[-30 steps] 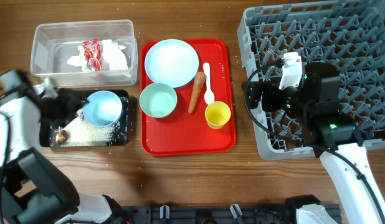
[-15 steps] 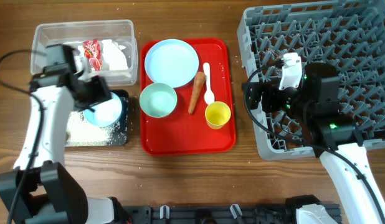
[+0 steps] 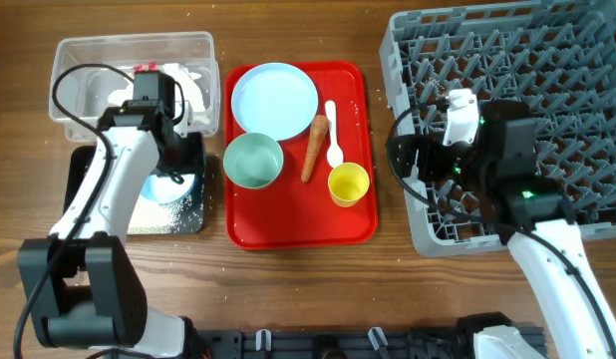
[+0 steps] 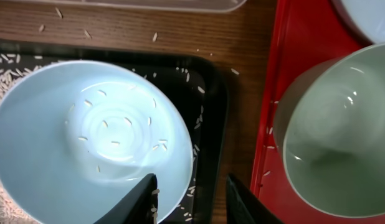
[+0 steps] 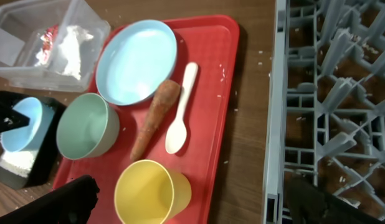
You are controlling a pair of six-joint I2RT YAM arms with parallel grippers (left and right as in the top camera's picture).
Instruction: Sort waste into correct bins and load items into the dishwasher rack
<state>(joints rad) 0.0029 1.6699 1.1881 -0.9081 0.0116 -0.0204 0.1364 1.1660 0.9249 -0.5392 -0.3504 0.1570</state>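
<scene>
Though its print blurs, the wrapper (image 5: 48, 38) lies in the tub (image 3: 99, 52).

The red tray (image 5: 212, 74) carries the light blue plate (image 5: 136, 61), an orange carrot stick (image 5: 154, 118) just beside the white spoon (image 5: 181, 109), the pale green bowl (image 5: 88, 126) and the yellow cup (image 5: 152, 190). Left of it, the clear tub (image 5: 86, 15) holds a white napkin (image 5: 71, 45) and a red wrapper (image 5: 48, 38). The light blue bowl (image 5: 21, 124) sits in the black tray (image 5: 32, 175), beside what looks like rice (image 5: 10, 163). The grey rack (image 5: 329, 93) fills the right side of the wooden surface (image 5: 250, 124). The right fingers (image 5: 74, 198) stand wide apart.
</scene>
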